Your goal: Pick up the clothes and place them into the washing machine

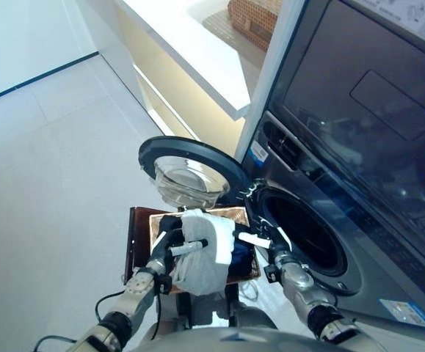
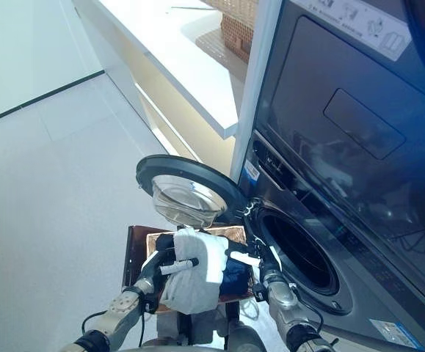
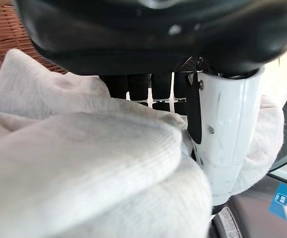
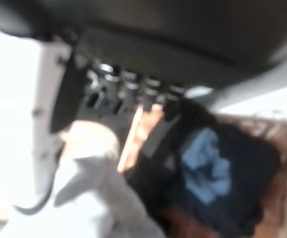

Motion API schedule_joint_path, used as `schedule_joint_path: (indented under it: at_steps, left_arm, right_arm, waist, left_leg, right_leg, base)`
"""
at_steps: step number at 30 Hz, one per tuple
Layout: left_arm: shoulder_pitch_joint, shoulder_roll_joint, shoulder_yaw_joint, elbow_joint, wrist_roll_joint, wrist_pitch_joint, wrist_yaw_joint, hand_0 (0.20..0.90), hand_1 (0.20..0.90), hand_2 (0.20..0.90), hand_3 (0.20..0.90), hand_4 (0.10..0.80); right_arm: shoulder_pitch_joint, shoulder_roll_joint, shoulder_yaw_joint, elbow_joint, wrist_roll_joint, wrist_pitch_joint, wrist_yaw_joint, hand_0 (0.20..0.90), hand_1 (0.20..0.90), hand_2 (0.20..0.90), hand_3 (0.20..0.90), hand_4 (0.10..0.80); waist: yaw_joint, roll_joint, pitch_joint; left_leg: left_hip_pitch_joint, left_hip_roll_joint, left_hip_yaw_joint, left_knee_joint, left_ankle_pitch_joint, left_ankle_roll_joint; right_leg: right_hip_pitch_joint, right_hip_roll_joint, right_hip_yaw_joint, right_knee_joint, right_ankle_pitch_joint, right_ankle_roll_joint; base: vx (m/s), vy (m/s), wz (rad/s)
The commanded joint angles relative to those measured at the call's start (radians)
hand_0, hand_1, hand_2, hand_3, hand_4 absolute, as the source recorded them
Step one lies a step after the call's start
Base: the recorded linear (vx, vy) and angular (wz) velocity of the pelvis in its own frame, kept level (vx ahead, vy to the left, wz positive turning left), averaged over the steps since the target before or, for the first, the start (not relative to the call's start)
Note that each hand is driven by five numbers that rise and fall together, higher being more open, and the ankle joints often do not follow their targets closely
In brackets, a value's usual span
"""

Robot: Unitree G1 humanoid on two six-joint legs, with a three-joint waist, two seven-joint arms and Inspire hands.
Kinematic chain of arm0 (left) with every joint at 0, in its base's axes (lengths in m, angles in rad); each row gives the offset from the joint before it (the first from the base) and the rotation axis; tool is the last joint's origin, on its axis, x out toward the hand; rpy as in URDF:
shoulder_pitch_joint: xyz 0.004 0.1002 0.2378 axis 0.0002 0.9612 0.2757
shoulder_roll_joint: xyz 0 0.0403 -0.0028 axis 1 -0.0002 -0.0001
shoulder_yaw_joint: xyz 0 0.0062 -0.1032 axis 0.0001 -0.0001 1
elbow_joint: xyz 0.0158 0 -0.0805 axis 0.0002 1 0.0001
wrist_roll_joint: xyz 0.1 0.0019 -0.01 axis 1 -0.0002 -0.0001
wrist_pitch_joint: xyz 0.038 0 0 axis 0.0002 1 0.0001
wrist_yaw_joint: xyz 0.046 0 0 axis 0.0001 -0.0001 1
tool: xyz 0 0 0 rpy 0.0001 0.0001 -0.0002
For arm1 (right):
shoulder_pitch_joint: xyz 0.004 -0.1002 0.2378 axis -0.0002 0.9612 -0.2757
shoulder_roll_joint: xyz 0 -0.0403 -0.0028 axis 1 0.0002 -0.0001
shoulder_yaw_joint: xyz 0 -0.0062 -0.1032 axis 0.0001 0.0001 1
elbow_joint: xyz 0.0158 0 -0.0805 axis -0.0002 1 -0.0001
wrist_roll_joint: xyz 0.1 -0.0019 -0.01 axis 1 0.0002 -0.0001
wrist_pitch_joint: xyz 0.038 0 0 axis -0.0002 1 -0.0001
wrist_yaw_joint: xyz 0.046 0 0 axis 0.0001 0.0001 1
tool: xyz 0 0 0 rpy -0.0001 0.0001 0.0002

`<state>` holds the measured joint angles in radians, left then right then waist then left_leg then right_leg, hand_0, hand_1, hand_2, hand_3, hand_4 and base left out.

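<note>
A pale grey-white garment [image 1: 206, 258] is lifted above a brown wicker basket [image 1: 238, 213], with my left hand [image 1: 169, 236] shut on it; its white-covered thumb [image 3: 227, 134] presses over the folds [image 3: 84, 158]. A dark navy garment [image 1: 241, 257] with a light blue patch [image 4: 205, 166] lies in the basket under it. My right hand [image 1: 269, 246] is at the garment's right edge, between the basket and the washing machine's round opening [image 1: 307, 235]. Its thumb [image 4: 29, 124] lies beside the white cloth.
The washer's round glass door [image 1: 190, 170] stands swung open just beyond the basket. The basket rests on a dark brown stand [image 1: 133, 238]. A white counter [image 1: 190, 51] with another wicker basket [image 1: 252, 18] runs behind. Pale floor tiles [image 1: 51, 183] lie to the left.
</note>
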<state>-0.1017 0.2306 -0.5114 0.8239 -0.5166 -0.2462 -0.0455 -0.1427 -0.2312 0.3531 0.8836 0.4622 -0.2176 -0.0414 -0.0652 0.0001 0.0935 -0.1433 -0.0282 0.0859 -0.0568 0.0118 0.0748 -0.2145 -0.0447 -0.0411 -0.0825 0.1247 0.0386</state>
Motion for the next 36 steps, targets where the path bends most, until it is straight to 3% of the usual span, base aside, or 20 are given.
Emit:
schedule_joint_path:
  at_steps: [1,12,36]
  left_arm:
    - [-0.057,-0.039,0.032,-0.11,-0.017,-0.099,-0.066,0.2,0.2,0.2,0.2,0.3]
    - [-0.057,-0.06,0.075,-0.1,-0.087,-0.095,-0.106,0.2,0.2,0.2,0.2,0.3]
    - [-0.079,-0.131,0.087,-0.062,-0.24,-0.08,-0.208,0.2,0.2,0.2,0.2,0.3]
  right_arm:
    - [-0.051,0.011,0.013,-0.035,0.054,-0.045,0.044,0.9,0.9,0.9,0.9,0.8]
    - [-0.05,0.027,0.017,0.015,0.183,-0.017,0.15,0.9,0.9,0.9,0.9,0.8]
    - [-0.082,0.11,0.052,0.051,0.391,0.039,0.313,0.9,0.9,0.9,0.9,0.8]
  waist:
    - [0.019,-0.05,-0.042]
    - [0.027,-0.052,-0.043]
    - [0.038,-0.05,-0.049]
  left_leg:
    - [-0.032,-0.028,0.005,0.077,-0.053,-0.064]
    - [-0.029,-0.029,0.005,0.072,-0.055,-0.063]
    - [-0.016,-0.032,0.007,0.068,-0.06,-0.062]
  right_leg:
    - [0.038,-0.025,0.003,0.017,-0.023,0.042]
    - [0.042,-0.025,0.002,0.014,-0.024,0.043]
    - [0.055,-0.024,0.003,0.007,-0.025,0.042]
  base:
    - [0.0,0.0,0.0]
    - [0.0,0.0,0.0]
    - [-0.001,0.0,0.0]
